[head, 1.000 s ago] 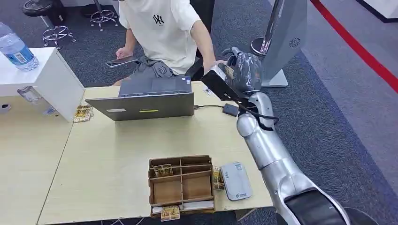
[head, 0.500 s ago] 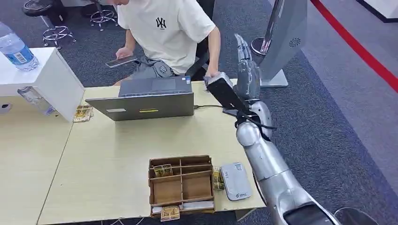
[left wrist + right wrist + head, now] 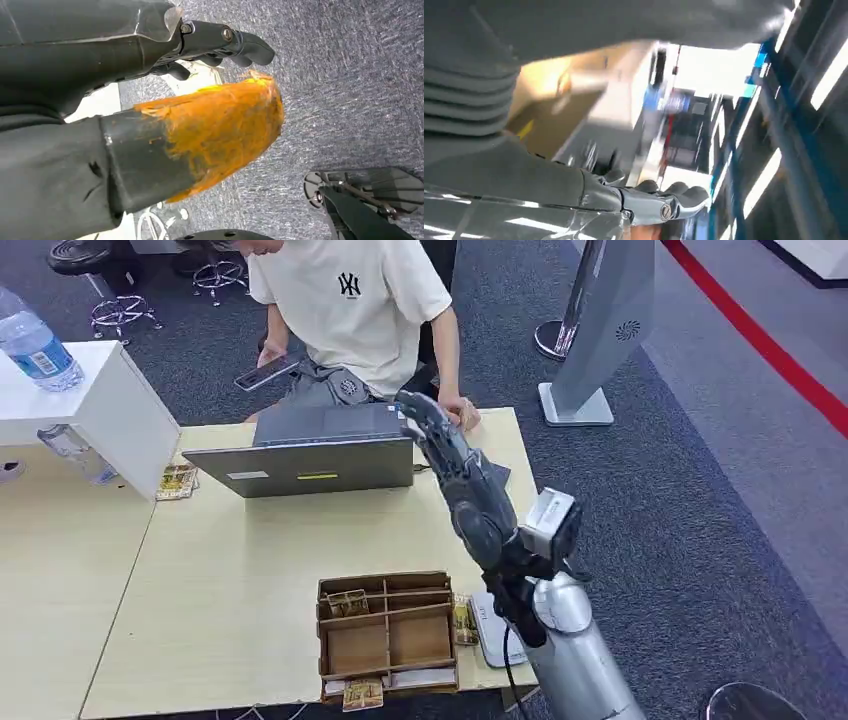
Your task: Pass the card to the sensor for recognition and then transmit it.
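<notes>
From the head view, a brown cardboard tray (image 3: 388,632) split into compartments sits at the near edge of the pale wooden table (image 3: 250,550); a patterned card (image 3: 346,604) lies in its far-left compartment, another card sticks out past its near rim, and a few stand just beside its right wall. A flat, rounded white sensor (image 3: 487,625) lies to the right of the tray, partly hidden by the silver right arm. The right hand (image 3: 450,455) reaches out over the table toward a grey laptop (image 3: 315,455), its dark fingers stretched apart and holding nothing. A person in a cream shirt (image 3: 350,305) sits at the far side. At the far left, a clear plastic bottle (image 3: 30,340) stands on a white box. In the left wrist view, the left hand (image 3: 220,45) hangs over grey carpet, fingers open with nothing in them, its thick thumb smeared orange. The right wrist view is blurred, showing the hand's shiny grey fingers (image 3: 664,202).
</notes>
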Controlling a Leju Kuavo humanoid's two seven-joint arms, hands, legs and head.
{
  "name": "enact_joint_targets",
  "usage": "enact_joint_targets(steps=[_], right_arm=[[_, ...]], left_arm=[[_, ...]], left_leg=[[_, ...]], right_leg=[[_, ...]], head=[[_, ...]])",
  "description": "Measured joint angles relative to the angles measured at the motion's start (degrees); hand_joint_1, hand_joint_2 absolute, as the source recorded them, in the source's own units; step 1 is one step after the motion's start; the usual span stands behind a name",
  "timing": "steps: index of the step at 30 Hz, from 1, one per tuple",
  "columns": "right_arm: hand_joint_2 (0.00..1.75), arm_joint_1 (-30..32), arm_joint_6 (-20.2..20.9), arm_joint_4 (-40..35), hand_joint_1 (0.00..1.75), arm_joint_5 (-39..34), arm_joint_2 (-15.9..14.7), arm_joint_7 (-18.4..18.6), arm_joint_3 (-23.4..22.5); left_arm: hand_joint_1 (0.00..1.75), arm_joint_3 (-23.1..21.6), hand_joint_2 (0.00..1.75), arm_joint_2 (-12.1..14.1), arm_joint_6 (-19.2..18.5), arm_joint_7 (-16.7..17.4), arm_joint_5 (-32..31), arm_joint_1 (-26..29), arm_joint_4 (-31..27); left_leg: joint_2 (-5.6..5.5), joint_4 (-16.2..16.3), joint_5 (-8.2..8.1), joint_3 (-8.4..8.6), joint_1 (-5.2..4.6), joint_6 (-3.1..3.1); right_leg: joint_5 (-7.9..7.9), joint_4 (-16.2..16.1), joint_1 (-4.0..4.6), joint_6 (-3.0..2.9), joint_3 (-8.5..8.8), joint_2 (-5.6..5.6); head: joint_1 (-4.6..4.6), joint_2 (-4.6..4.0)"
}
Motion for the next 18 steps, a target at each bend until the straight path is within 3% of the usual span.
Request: enact_joint_targets(steps=[2, 5, 11, 18], right_arm=[[0.00, 2.30, 6.95, -1.24, 0.00, -2.55, -1.02, -0.81, 1.50], [0.00, 5.51, 11.80, -2.25, 0.00, -2.95, -2.12, -1.14, 3.67], [0.00, 12.12, 16.08, -1.68, 0.00, -1.77, -3.71, -0.68, 9.99], [0.00, 17.38, 18.22, 5.31, 0.00, -1.79, -4.70, -0.37, 17.48]], left_arm=[[0.00, 0.26, 0.00, 0.09, 0.09, -0.07, 0.22, 0.00, 0.00], [0.00, 0.41, 0.00, 0.15, 0.42, -0.17, 0.54, -0.03, 0.00], [0.00, 1.20, 0.00, 0.35, 0.92, -0.66, 1.05, -0.12, 0.00], [0.00, 1.68, 0.00, 0.44, 1.33, -0.92, 1.22, -0.26, 0.00]], left_leg=[[0.00, 0.00, 0.00, 0.00, 0.00, 0.00], [0.00, 0.00, -0.01, 0.00, 0.00, 0.00], [0.00, -0.02, -0.04, 0.00, 0.02, -0.04], [0.01, -0.03, -0.05, -0.01, 0.02, -0.06]], right_leg=[[0.00, 0.00, 0.00, 0.00, 0.00, 0.00], [0.00, 0.00, 0.00, 0.00, 0.00, 0.00], [-0.04, 0.00, 0.01, -0.01, -0.01, 0.00], [-0.05, 0.00, 0.01, -0.02, -0.01, 0.00]], head=[[-0.02, 0.00], [-0.02, 0.00], [-0.02, 0.00], [-0.02, 0.00]])
